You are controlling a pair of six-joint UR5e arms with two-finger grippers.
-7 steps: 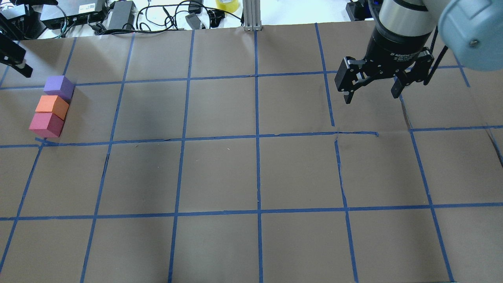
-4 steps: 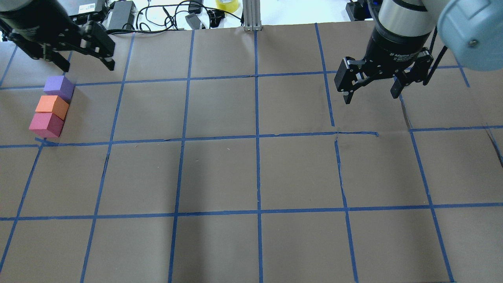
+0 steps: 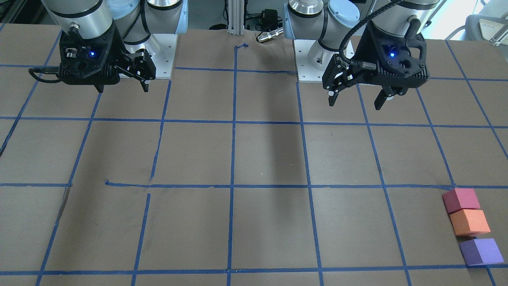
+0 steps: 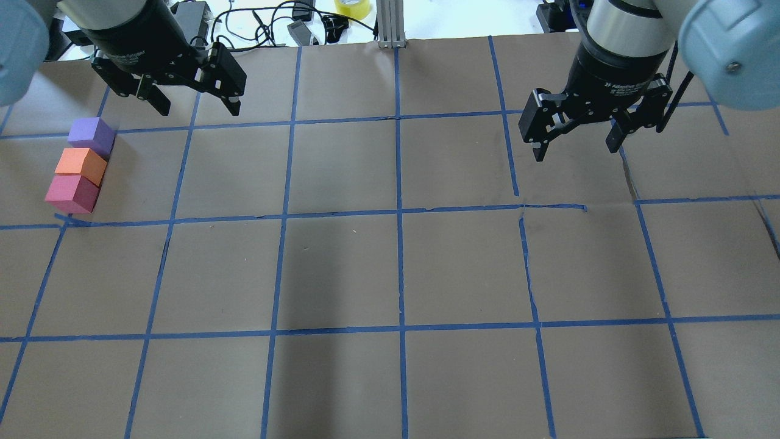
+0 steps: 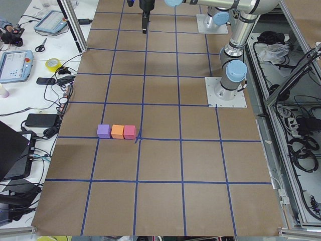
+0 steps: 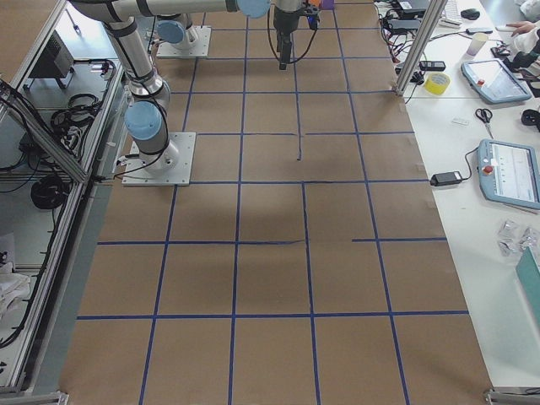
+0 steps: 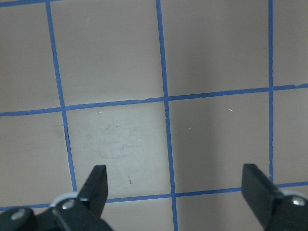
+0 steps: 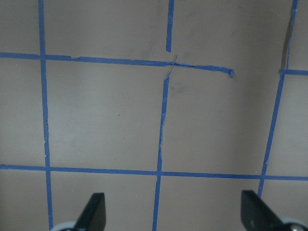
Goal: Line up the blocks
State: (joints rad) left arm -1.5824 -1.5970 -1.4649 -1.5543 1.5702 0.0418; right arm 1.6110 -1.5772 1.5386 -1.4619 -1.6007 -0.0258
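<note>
Left claw (image 4: 199, 110) further inboard, wide, empty

Overhead view: white lettering "2F Adaptive" on the black body of the right gripper (image 4: 576, 151), above its fingers; remainder illegible; similar lettering on the left gripper (image 4: 199, 111) unreadable.

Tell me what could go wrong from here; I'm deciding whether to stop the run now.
1. The purple block, orange block and pinkish red block lie packed in a row. If the open left tool descends on one, a finger may shove its neighbour out of line.
2. The left tool is the arm end nearer the row, so a low pass toward it might clip the purple block.
</note>
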